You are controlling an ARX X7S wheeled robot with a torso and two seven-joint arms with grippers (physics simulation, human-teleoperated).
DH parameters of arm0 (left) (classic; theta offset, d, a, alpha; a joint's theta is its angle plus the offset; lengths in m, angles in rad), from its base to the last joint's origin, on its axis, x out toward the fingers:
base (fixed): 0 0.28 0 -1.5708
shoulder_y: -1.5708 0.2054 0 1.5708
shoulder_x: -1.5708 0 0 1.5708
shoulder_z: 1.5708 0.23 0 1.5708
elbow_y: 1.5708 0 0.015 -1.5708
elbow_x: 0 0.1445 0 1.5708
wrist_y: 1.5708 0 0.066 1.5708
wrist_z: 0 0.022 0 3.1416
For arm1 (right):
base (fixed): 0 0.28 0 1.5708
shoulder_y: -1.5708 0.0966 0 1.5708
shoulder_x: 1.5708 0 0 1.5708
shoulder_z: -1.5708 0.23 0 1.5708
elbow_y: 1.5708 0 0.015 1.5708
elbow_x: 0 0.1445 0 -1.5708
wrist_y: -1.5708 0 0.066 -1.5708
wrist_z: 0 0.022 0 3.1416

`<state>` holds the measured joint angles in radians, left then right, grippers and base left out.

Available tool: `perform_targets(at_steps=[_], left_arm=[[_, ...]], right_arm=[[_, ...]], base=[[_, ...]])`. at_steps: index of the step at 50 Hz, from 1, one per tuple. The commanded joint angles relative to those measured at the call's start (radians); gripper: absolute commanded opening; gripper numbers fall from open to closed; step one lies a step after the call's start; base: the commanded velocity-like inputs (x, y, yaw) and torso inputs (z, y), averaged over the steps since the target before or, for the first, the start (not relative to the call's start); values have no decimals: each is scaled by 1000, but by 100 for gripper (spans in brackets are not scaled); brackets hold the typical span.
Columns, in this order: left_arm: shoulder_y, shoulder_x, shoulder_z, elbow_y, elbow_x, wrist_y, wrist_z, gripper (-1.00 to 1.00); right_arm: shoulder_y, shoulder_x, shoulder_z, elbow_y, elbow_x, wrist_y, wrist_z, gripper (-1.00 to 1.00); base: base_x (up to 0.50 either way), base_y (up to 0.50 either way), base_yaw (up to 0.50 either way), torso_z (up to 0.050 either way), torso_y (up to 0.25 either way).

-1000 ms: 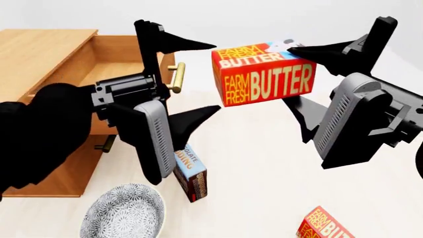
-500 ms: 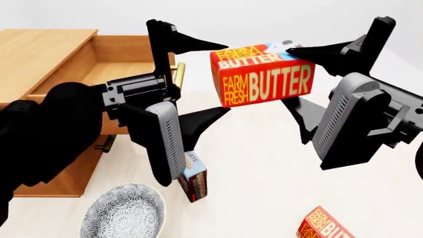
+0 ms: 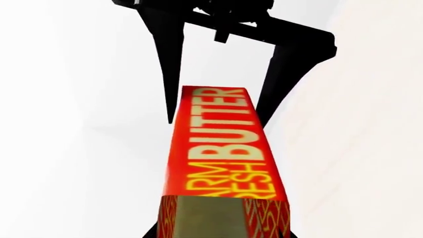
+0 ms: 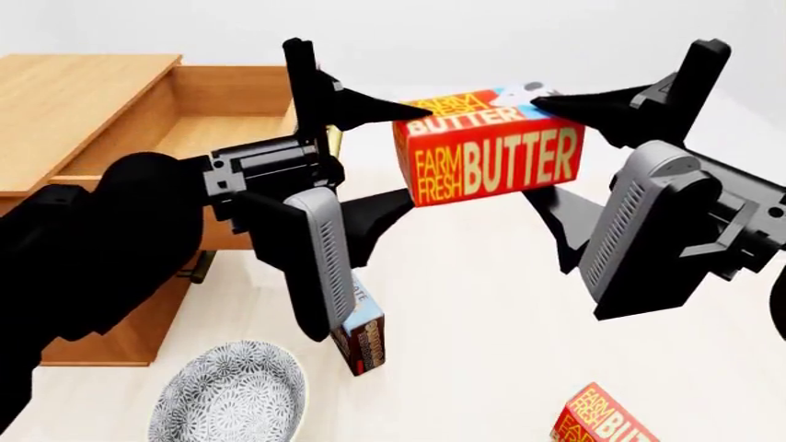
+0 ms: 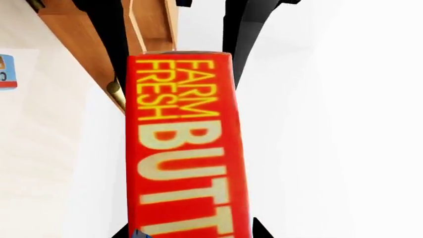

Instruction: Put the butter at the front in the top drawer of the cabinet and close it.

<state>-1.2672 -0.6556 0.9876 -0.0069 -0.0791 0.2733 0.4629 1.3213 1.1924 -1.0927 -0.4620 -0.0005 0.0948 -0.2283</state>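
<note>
The butter (image 4: 491, 157) is held in the air to the right of the cabinet (image 4: 74, 92), red-orange with yellow lettering. My right gripper (image 4: 532, 145) is shut on its right end. My left gripper (image 4: 418, 152) is closed on its left end, one finger above and one below. The left wrist view shows the carton (image 3: 225, 163) between my left gripper's (image 3: 225, 234) jaws, and the right wrist view shows it (image 5: 185, 158) between my right gripper's (image 5: 188, 234) jaws. The top drawer (image 4: 234, 110) stands pulled open with nothing visible inside, just left of the carton.
A second butter carton (image 4: 608, 419) lies at the front right. A chocolate pudding box (image 4: 363, 331) and a patterned bowl (image 4: 234, 396) sit at the front, below my left arm. The lower drawer's brass handle (image 4: 197, 267) shows under that arm.
My left gripper has moved right onto the carton's left end and its fingers have closed in. The carton and right gripper have hardly moved.
</note>
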Motion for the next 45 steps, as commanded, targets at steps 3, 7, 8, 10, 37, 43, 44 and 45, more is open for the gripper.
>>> perform_targets(at_steps=[3, 7, 8, 10, 37, 43, 44, 45], left_arm=[[3, 6, -8, -12, -11, -6, -9, -100], [2, 5, -11, -5, -13, -12, -12, -100], [2, 5, -12, -4, -13, -13, -13, -100], [4, -1, -13, 9, -14, -21, -15, -100], [-29, -49, -99, -128, -50, -133, -76, -100], [-52, -41, -162, -100, -169, -363, -118, -100], [-57, -37, -170, -98, -186, -399, -125, -100], [-63, -30, -183, -98, -214, -451, -136, -100]], right_arm=[[30, 1, 36, -2, -27, -2, 26, -100], [31, 1, 39, -8, -19, 17, 21, 100], [31, 0, 39, -11, -16, 25, 20, 100], [28, 1, 39, -12, -12, 28, 20, 100], [-63, 178, 32, -86, 12, 83, 124, 100], [-85, 183, 23, -89, 12, 96, 151, 100], [-87, 183, 22, -90, 13, 98, 154, 100], [-91, 185, 21, -94, 16, 103, 159, 100]], base=[[0, 0, 0, 0, 0], [0, 0, 0, 0, 2], [0, 0, 0, 0, 0], [0, 0, 0, 0, 0], [0, 0, 0, 0, 1], [0, 0, 0, 2, 2], [0, 0, 0, 0, 0], [0, 0, 0, 0, 0]])
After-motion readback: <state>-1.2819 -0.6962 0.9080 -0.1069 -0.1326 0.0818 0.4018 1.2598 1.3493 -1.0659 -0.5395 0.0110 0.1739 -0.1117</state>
